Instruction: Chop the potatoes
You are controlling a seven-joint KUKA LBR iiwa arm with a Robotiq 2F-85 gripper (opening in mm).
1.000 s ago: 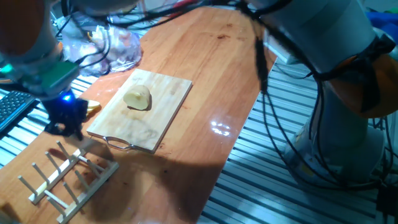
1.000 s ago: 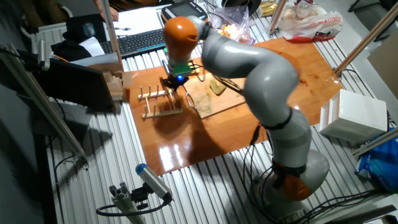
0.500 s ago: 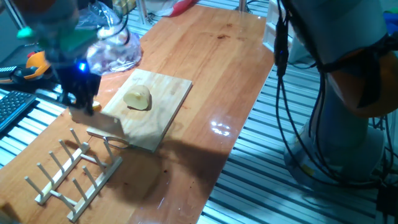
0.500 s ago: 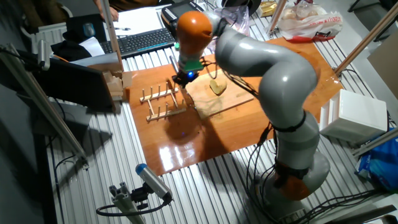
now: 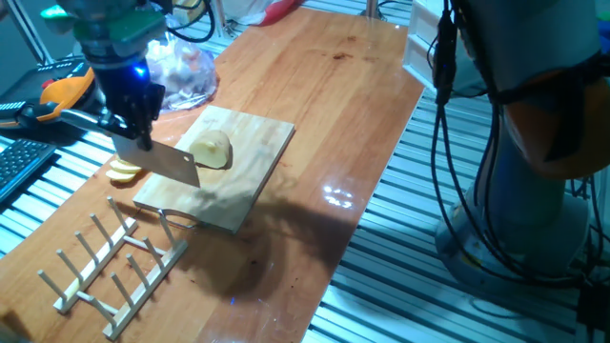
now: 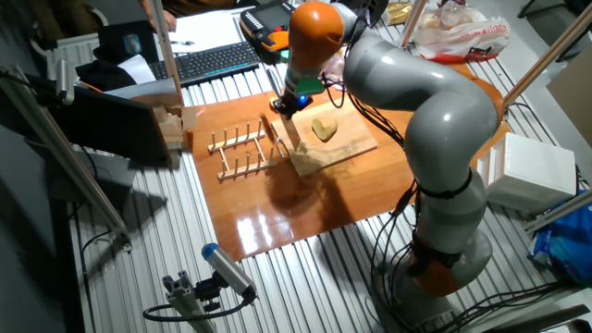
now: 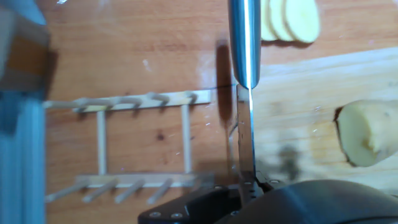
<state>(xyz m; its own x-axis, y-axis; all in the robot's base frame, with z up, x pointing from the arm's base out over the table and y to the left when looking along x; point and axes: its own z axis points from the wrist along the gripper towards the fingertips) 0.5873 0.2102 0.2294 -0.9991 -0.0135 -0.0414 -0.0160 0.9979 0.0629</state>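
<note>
A peeled pale-yellow potato chunk [image 5: 212,150] [image 6: 323,128] [image 7: 367,134] lies on the wooden cutting board [image 5: 248,176] [image 6: 344,150] [image 7: 305,106]. Thin potato slices [image 5: 122,171] [image 7: 290,18] lie on the table just beyond the board's left edge. My gripper [image 5: 134,126] [image 6: 290,102] [image 7: 247,185] is shut on a knife [image 5: 160,163] [image 6: 289,135] [image 7: 244,43] with a broad grey blade and a steel handle. The blade hangs above the board's left edge, a short way left of the chunk and apart from it. In the hand view the blade is edge-on.
A wooden peg rack [image 5: 110,265] [image 6: 242,153] [image 7: 140,144] lies on the table next to the board's handle end. Crumpled plastic bags [image 5: 186,71] sit behind the board. A keyboard [image 6: 208,60] lies beyond the table's edge.
My gripper rose from beside the peg rack with the knife in it and moved over to the board's left edge, closer to the potato chunk. The slices now show where the hand had been.
</note>
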